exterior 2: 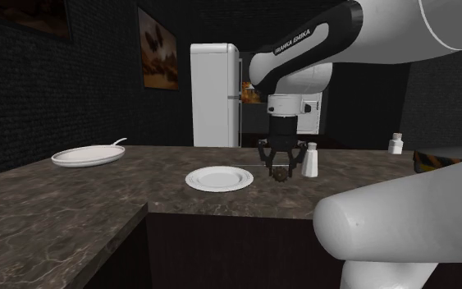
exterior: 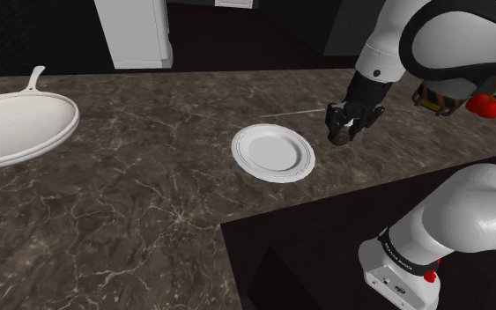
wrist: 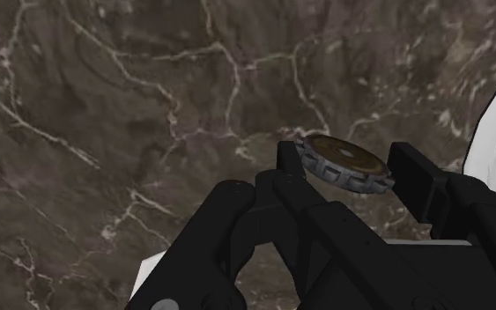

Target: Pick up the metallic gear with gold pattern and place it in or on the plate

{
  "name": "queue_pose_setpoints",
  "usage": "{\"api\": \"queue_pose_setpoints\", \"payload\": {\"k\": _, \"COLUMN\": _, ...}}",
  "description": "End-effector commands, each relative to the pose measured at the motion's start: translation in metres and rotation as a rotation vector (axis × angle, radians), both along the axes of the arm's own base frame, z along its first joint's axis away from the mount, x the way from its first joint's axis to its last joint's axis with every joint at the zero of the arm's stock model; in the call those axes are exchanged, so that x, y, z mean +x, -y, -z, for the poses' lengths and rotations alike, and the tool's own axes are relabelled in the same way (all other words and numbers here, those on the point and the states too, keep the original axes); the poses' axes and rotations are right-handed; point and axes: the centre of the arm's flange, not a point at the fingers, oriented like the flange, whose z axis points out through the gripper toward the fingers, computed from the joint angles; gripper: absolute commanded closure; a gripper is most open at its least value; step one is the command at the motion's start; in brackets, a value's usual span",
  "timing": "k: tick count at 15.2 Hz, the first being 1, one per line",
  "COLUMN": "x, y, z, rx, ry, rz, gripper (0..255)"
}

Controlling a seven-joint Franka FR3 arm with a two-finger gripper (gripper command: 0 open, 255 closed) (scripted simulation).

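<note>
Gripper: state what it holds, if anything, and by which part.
The gripper holds the gear, its fingers clasping opposite sides of the toothed rim.

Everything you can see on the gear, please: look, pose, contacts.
The gear is a small flat disc with a grey metallic toothed rim, a brown-gold top face and a pale dot at its centre. It is clasped at its rim between the fingers of the end effector, beside the white plate, over the dark marbled counter. I cannot tell whether it touches the counter.
</note>
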Motion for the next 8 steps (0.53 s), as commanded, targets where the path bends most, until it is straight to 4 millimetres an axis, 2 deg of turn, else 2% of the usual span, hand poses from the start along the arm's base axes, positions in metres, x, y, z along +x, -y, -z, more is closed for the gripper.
{"api": "queue_pose_setpoints", "payload": {"k": 1, "x": -0.001, "y": -0.001, "z": -0.012, "rx": 0.0, "ry": 0.0, "rz": 0.0, "gripper": 255}}
{"api": "queue_pose_setpoints", "payload": {"k": 8, "x": -0.001, "y": -0.001, "z": -0.048, "rx": 0.0, "ry": 0.0, "rz": 0.0, "gripper": 255}}
